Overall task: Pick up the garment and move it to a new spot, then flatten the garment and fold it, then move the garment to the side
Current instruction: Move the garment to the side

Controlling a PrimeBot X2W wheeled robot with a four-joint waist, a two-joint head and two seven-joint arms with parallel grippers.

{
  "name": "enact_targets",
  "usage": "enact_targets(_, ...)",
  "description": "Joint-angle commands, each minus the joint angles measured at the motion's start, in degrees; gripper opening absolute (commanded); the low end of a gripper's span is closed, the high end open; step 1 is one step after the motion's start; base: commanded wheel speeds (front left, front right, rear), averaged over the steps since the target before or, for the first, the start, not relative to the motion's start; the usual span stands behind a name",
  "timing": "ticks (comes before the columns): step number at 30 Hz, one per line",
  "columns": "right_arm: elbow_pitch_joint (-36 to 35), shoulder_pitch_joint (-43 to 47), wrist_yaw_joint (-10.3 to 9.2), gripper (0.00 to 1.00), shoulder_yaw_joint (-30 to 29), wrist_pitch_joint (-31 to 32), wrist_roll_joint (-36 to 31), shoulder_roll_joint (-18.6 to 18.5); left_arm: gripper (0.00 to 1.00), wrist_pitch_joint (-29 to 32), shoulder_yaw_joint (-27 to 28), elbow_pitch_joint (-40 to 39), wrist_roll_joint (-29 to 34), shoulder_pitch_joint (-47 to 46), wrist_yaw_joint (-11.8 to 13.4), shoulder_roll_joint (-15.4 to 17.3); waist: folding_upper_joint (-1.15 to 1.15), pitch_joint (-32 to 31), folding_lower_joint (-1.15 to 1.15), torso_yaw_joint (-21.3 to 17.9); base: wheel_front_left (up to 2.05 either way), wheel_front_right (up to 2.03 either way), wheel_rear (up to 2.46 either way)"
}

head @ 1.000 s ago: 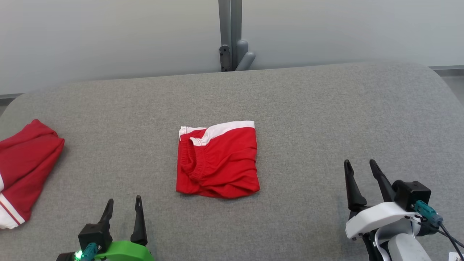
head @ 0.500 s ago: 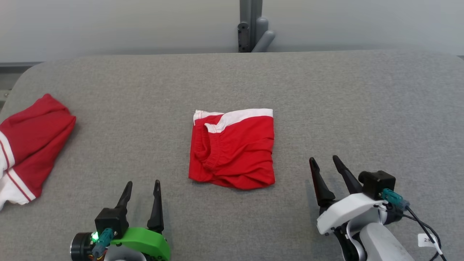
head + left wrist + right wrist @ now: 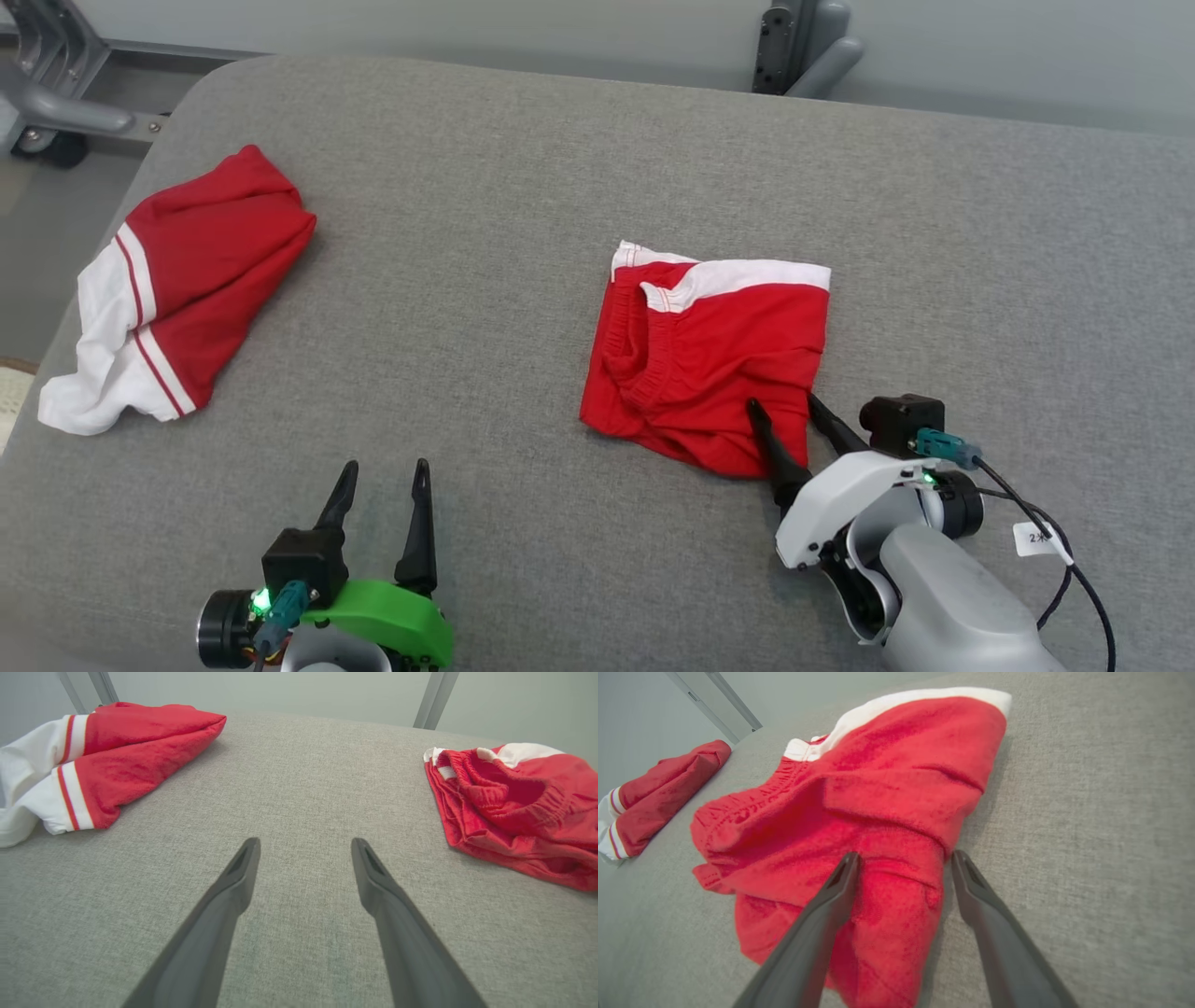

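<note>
The right gripper [image 3: 780,401] has its two long dark fingers spread wide, and they are starting to close on cloth. It sits at the near right corner of the folded red cloth shorts with a white band [image 3: 709,364]. In the head view its left finger lies over the red cloth while its right finger runs along the shorts' right edge. In the right wrist view the gripper [image 3: 906,855] straddles a thick rumpled fold of that corner, with the inner fingertip against the cloth and the outer one just off it, above bare fabric. Whether the fingertips press on the cloth, I cannot tell.

The shorts lie flat in a rough square, a little right of the middle of the grey fabric-covered tabletop [image 3: 485,233], well in from every edge. The white band runs along their far edge, and the gathered elastic waist opens towards their left side.

The left gripper [image 3: 386,464] hangs over bare tabletop near the near edge, left of the shorts and apart from them, its fingers likewise wide apart but empty.

A second garment, a red cloth bundle with white striped ends [image 3: 187,280], lies by the tabletop's left edge, well apart from both grippers. Beyond the far edge stands a grey metal post [image 3: 803,47].
</note>
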Motion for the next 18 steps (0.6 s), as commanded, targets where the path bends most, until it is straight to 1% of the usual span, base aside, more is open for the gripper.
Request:
enact_targets(1,0.83,-0.65,0.0,1.0,0.32,-0.31,0.66,-0.33,1.0,0.0,-0.08,0.04,-0.05,-0.45,0.15,0.19,0.0,0.64,0.0,1.3,0.0,0.0,0.0)
enact_targets(2,1.84,-1.09,0.0,0.49,0.63,-0.34,0.55,-0.31,1.0,0.0,-0.07,0.03,0.0,-0.4,0.2,0.19,0.0,0.57,0.0,1.32,0.0,0.0,0.0)
enact_targets(3,2.89,-1.27,0.0,0.15,0.87,-0.25,0.58,-0.29,1.0,0.0,0.0,0.0,0.03,-0.33,0.29,0.19,0.0,0.45,0.0,1.19,0.0,0.0,0.0)
enact_targets(4,3.59,-1.33,0.0,0.0,1.11,-0.26,1.04,-0.27,1.0,0.0,0.01,-0.04,0.12,-0.26,0.38,0.18,0.0,0.31,0.0,0.95,0.0,0.0,0.0)
enact_targets(6,4.53,-1.65,0.0,0.0,1.61,-0.32,1.28,-0.26,1.0,0.0,0.02,0.02,0.25,-0.08,0.29,0.18,0.0,0.03,0.0,0.19,0.0,0.0,0.0)
enact_targets(9,3.18,-1.77,-0.04,0.0,0.16,-0.38,1.36,-0.52,1.0,0.0,0.2,0.06,0.7,0.08,-0.12,0.2,0.0,-0.58,0.0,-1.73,0.0,0.0,0.0)
enact_targets(11,2.18,-1.0,-0.04,0.0,-0.57,-0.4,1.03,-0.55,1.0,0.0,0.33,-0.18,0.96,0.15,-0.33,0.19,0.0,-1.03,0.0,-3.67,0.0,0.0,0.0)
enact_targets(14,0.91,0.16,-0.04,0.0,-1.73,-0.41,0.84,-0.76,1.0,0.0,0.41,-0.35,1.26,0.15,-0.47,0.19,0.0,-1.56,0.0,-7.64,0.0,0.0,0.0)
enact_targets(18,0.01,0.61,-0.04,0.0,-1.66,-0.42,0.57,-0.78,1.0,0.0,0.44,-0.67,1.69,-0.75,-0.79,0.19,0.0,-1.43,0.0,-15.05,0.0,0.0,0.0)
